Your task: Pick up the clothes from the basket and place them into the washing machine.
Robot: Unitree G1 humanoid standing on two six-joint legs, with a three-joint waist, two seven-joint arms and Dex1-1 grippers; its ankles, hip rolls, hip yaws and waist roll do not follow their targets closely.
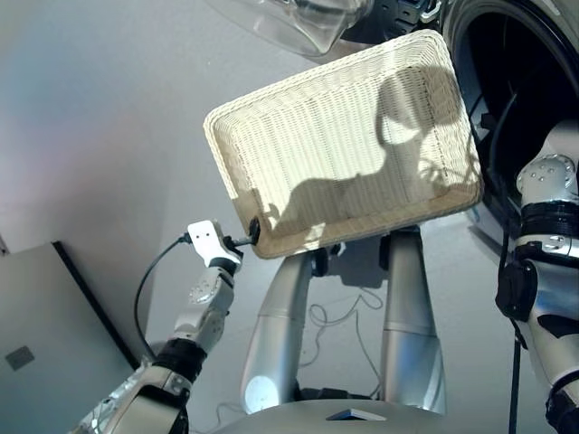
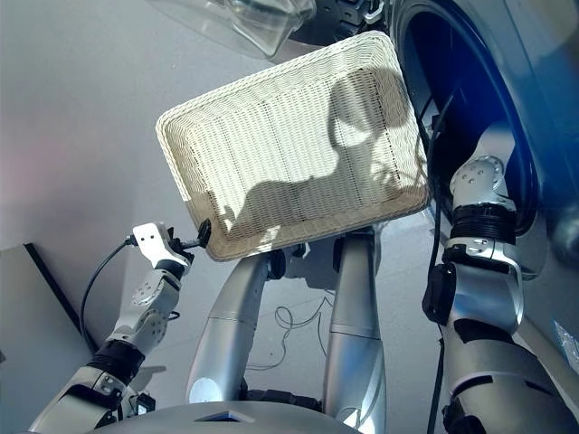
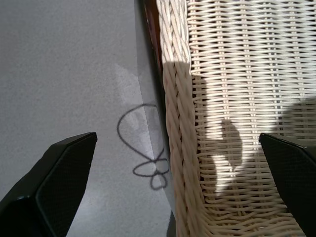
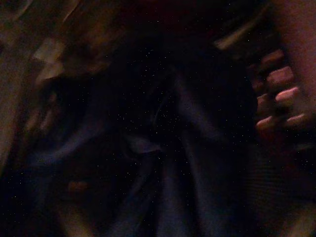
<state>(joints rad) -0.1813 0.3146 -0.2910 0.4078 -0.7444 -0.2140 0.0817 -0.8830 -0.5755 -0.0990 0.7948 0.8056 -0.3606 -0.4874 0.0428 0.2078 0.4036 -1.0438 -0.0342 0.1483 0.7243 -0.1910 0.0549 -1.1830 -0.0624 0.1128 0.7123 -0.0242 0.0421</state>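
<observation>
**Basket empty, right arm inside the washing machine**

Head views: showing the cream wicker basket [image 1: 344, 145] with nothing in it, sitting tilted in the picture just beside the washing machine [image 1: 534, 81], its far corner close to the dark round opening. Showing the clear glass bowl of the door [image 1: 289, 23] swung open beyond the basket's far rim. Hovering at the basket's near left corner, the left gripper [image 1: 251, 231], its black tip right against the woven rim; whether touching or just off it, not clear from here. Reaching past the basket's right side into the drum opening, the right arm [image 2: 479, 226], with its gripper hidden inside. Trailing across the grey floor [image 1: 90, 136], a thin cable.

Left wrist view: showing the two black fingers [image 3: 54, 182] spread wide, one over the floor, the other over the woven bottom, straddling the basket's braided rim without pinching it.

Right wrist view: looking into the dark drum at folds of dark bluish cloth [image 4: 163, 168], apparently the navy piece of the clothes, lying in a heap. Not possible to tell whether the right gripper's fingers are open or closed, being unseen in the gloom. Not possible to make out the other garments.
</observation>
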